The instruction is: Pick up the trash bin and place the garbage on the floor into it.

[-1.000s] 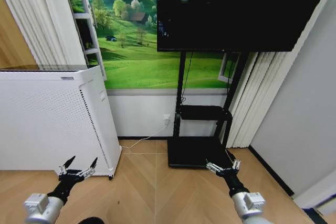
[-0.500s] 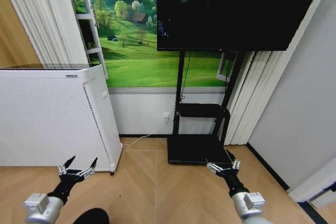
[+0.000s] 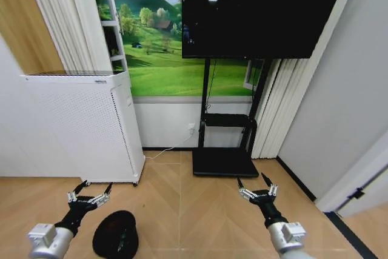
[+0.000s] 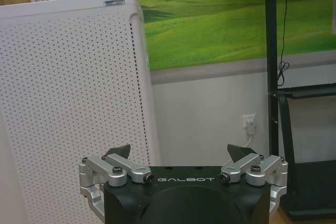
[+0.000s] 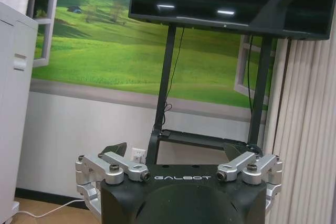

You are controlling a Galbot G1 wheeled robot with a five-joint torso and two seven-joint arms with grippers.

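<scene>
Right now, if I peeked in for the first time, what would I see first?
You'd likely spot the big black TV on its stand by the wall, with a bright green meadow picture behind it. A tall white dotted machine stands to the left. Low down, the black trash bin sits on the floor beside the open left tool; the right tool is open too.

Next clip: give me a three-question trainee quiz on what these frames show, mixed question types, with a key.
1. True or false: the left gripper is shut on the small round black mesh trash bin.
2. Multiple choice: the trash bin stands on the light tan chevron wood floor nearest to: A) the left gripper, B) the right gripper, C) the black TV stand base.
3. Fill in: the tall white perforated appliance on wheels stands on the robot's ____ side.

Key: 1 false, its fingers are spread and empty; 2 A; 3 left.
</scene>
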